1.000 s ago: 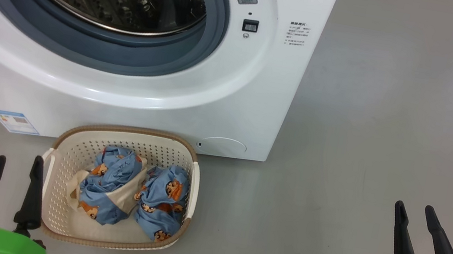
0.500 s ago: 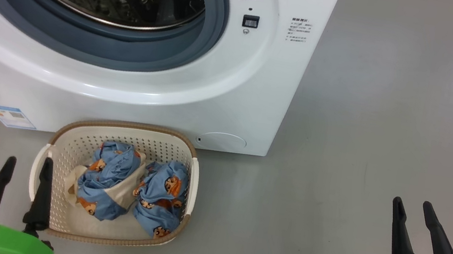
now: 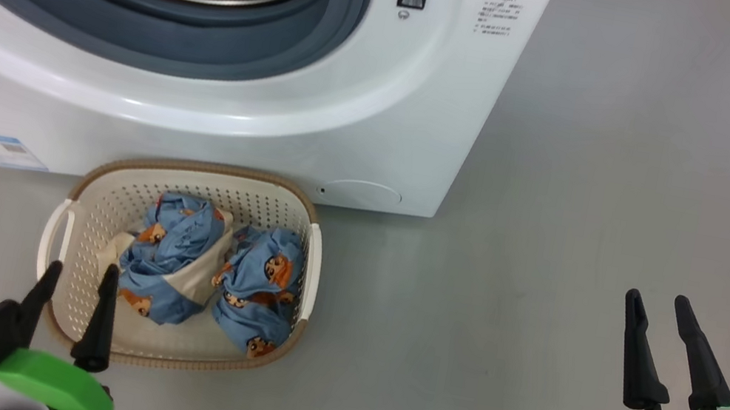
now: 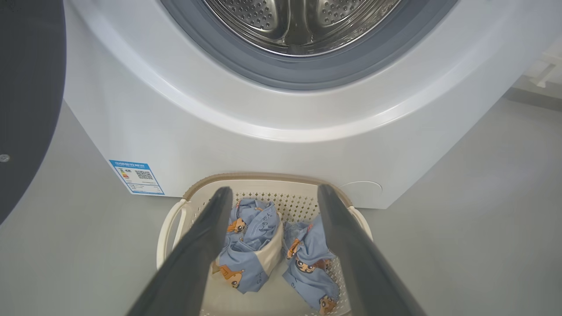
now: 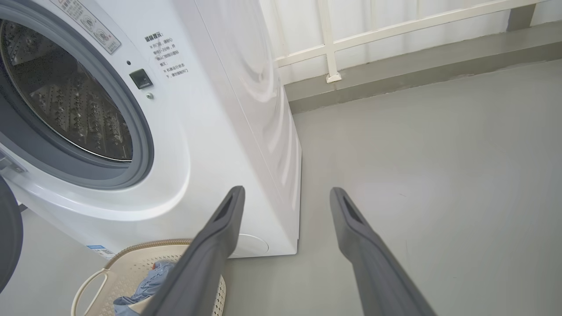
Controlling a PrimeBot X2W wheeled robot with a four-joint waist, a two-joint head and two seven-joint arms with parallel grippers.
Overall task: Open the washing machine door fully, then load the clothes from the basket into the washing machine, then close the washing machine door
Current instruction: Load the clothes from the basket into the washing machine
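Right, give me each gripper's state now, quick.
Left gripper: open, holding nothing, pointed at the front of the washing machine, above the small cream perforated plastic basket.
Right gripper: open, holding nothing, over the grey floor.

Clothes (image 3: 204, 267) in basket (image 3: 196, 184), before washing machine (image 3: 380, 117).

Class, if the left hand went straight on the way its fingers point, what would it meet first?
Probably the front of the washing machine, above the basket; depth is unclear.
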